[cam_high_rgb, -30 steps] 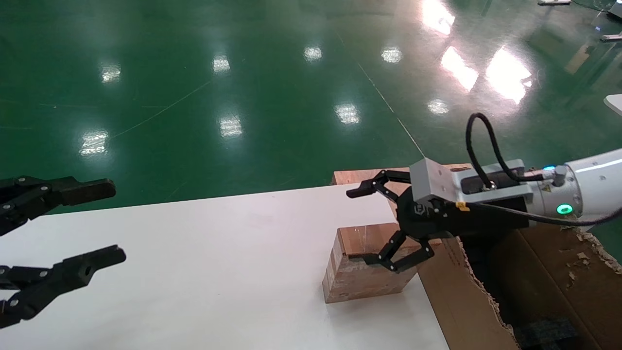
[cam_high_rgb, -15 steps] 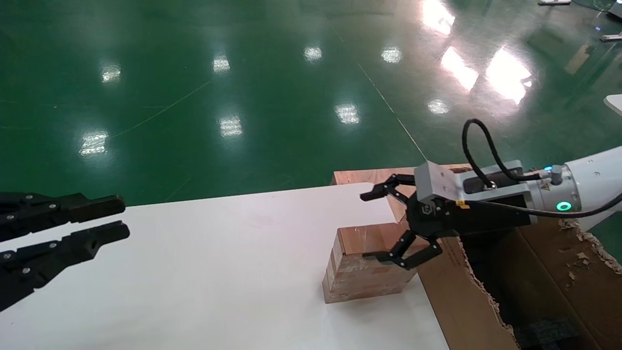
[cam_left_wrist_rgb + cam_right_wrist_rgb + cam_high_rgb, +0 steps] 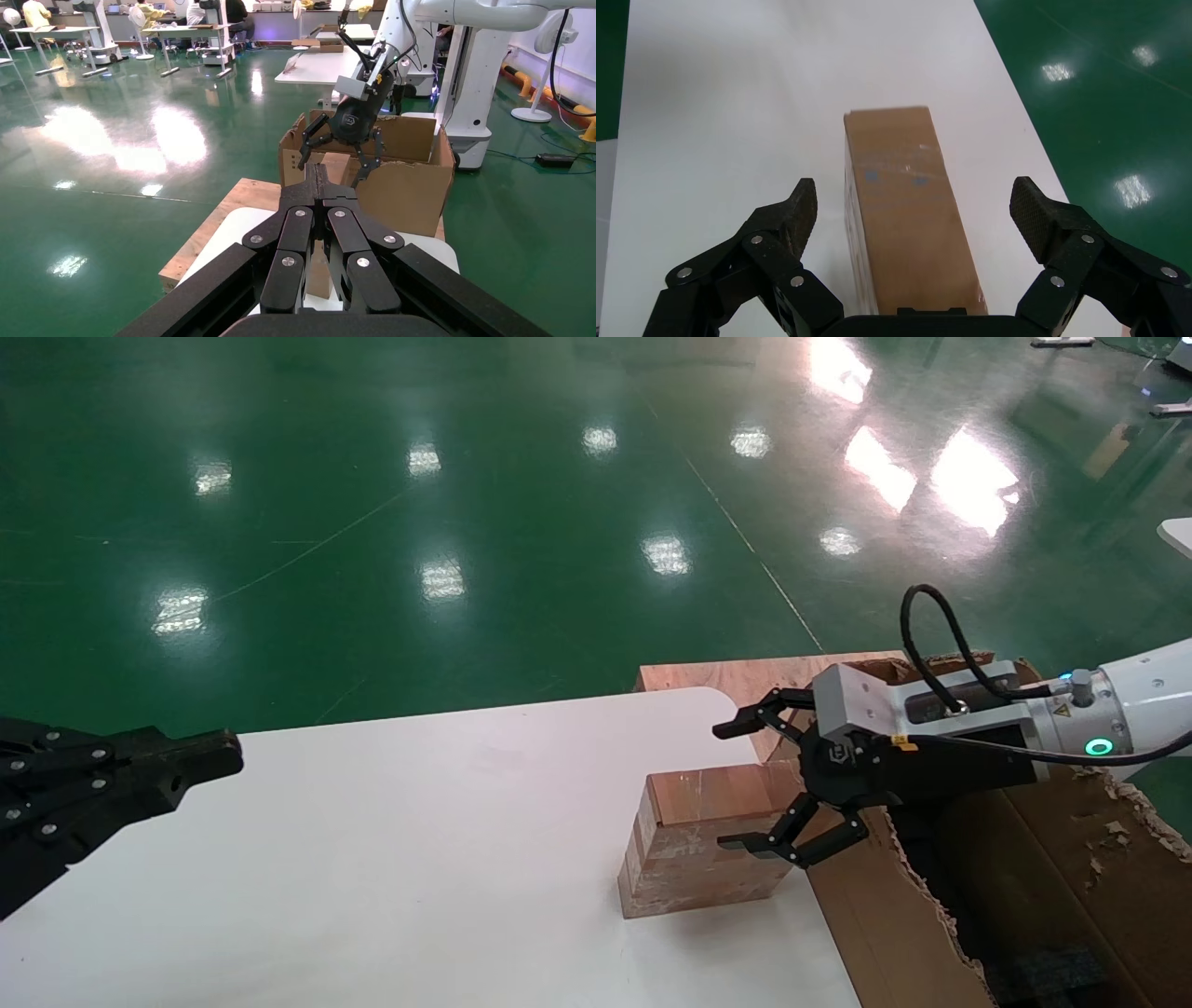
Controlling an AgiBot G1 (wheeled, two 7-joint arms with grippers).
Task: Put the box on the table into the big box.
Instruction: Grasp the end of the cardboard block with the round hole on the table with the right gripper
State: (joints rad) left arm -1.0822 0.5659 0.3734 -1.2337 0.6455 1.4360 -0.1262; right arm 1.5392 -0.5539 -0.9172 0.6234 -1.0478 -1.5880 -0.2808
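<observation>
Right end effector: the right end effector (image 3: 750, 786) hovers over the right end of the box (image 3: 694, 845), jaws spread wide, one finger (image 3: 740, 724) past the far side and the other near the front edge; in the right wrist view (image 3: 912, 207) the carton (image 3: 905, 203) lies between the two fingers, neither visibly touching it.
Box: reddish-brown, closed, resting on the white surface (image 3: 419, 822) near its right edge, just beside the big box (image 3: 894, 915).
Big box: open-topped, ragged rim, standing off the right edge of the surface, a plywood board (image 3: 726, 671) behind it.
Left end effector: the left end effector (image 3: 200, 761) hangs over the left edge of the surface, well apart from the box, fingers (image 3: 330, 193) pressed together.
</observation>
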